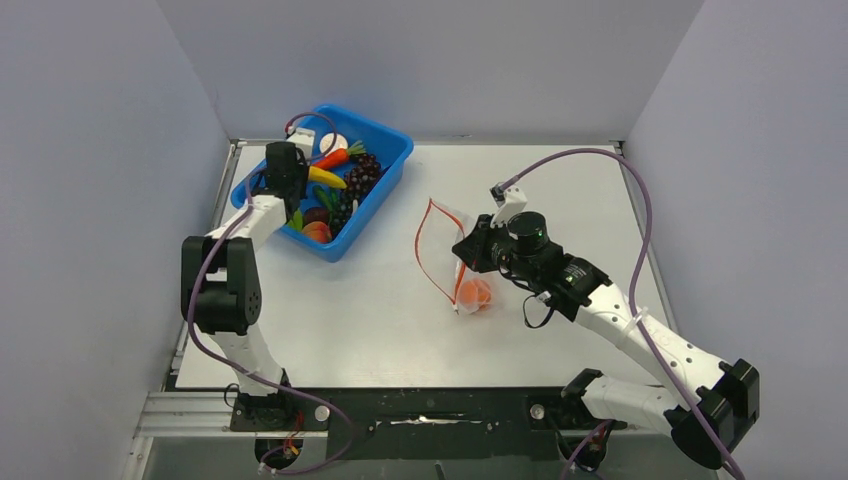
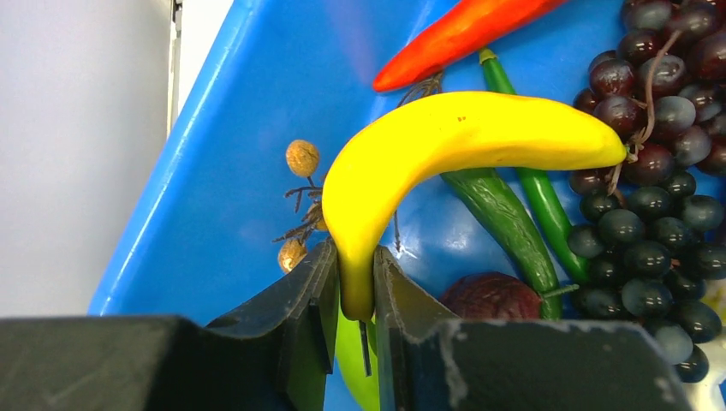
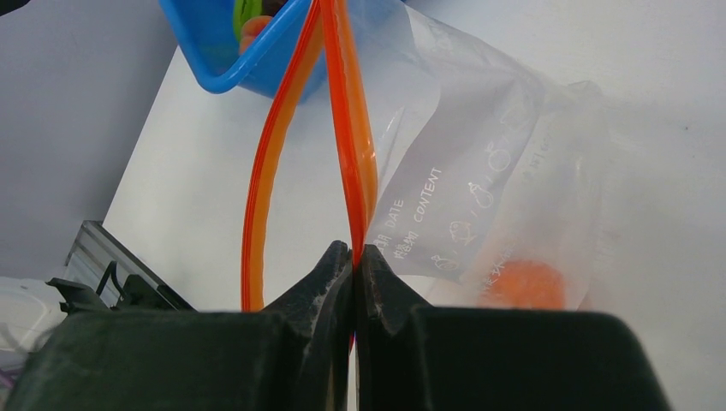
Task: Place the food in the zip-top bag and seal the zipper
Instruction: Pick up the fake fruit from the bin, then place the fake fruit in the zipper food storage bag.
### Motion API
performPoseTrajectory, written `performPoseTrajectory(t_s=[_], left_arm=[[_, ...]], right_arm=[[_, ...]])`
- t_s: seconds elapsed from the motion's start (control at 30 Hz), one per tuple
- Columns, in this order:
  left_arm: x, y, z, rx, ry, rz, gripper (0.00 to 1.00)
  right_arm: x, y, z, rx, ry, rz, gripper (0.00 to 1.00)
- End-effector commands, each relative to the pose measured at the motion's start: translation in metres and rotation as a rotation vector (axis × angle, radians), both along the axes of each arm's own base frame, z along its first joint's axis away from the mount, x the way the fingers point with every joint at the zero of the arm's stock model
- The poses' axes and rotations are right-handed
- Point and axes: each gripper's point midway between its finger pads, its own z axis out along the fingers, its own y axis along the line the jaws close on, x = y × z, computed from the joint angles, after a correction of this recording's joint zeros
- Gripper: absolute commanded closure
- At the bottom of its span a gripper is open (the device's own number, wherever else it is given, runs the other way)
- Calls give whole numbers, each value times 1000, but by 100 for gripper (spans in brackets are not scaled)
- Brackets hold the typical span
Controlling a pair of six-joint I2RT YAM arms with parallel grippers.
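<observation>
Because the left gripper [image 2: 353, 287] had its jaws shut tight on one end of the yellow banana [image 2: 445, 141], the banana stuck out over the other food, ready to be lifted. Its thin end was the part pinched, likely because that end fit between the jaws best. Just beside it in the blue bin [image 2: 231, 171] lay the dark grapes [image 2: 659, 214], a long green piece [image 2: 505, 214] and an orange-red carrot [image 2: 454, 34]. I could not tell whether the banana was lifted off the bin floor or lying on it.

The right gripper [image 3: 354, 261] had its jaws closed on one side of the zipper [image 3: 347, 128], the red-orange strip at the mouth of the zip-top bag [image 3: 479, 163]. The other side of the strip bowed away, so the mouth gaped open toward the bin. I think the bag was held like that so food could drop in. One orange ball [image 3: 526, 282] was already inside, at the bottom. The bag was out on the white table [image 1: 350, 300], well apart from the bin, so the banana had to cross the gap. Most of the food was not yet in the bag, and the zipper was not sealed.
</observation>
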Motion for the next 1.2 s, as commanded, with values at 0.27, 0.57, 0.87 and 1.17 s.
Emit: performPoseTrajectory(t_s=[0.27,0.57,0.87,1.17], left_arm=[[-21,-24,48,-44,-47,22,91],[-52,-34,79,-75,-87,24,97],[-96,-59,114,-116,-127,-19,100],[-153,-87,148,-258,-183,-123,100]], right_arm=[[8,-2,17,50,-54,-15,100],[11,-6,10,39,-18,-56,100],[12,-2,23,72,-19,-54,100],[20,2,22,63,10,-61,100]])
